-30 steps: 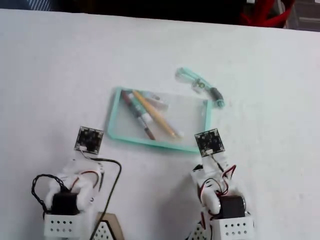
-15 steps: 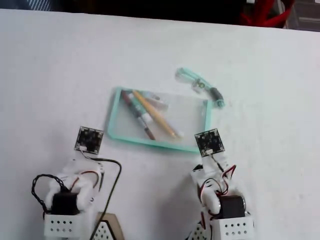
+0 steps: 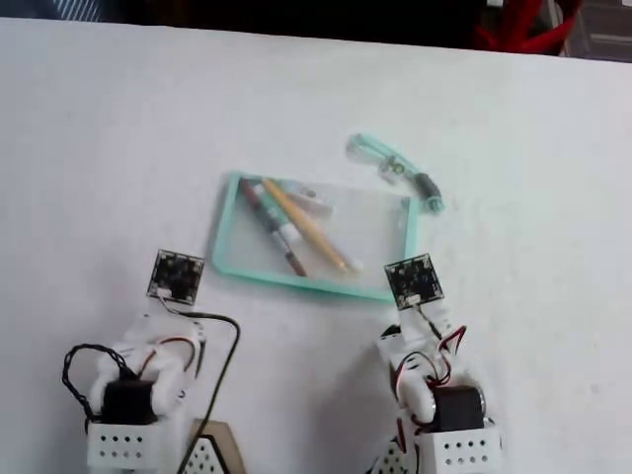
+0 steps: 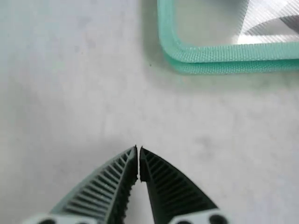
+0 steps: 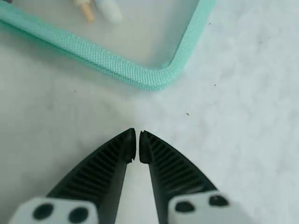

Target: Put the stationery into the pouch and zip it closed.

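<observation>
Robotics lab (wired arms (image 3: 133,390), white table (image 3: 89,118))

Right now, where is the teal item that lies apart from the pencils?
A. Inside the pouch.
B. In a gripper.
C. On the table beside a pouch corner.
C: the teal item lies on the table outside the pouch, and the left gripper and right gripper are shut on nothing.
</observation>
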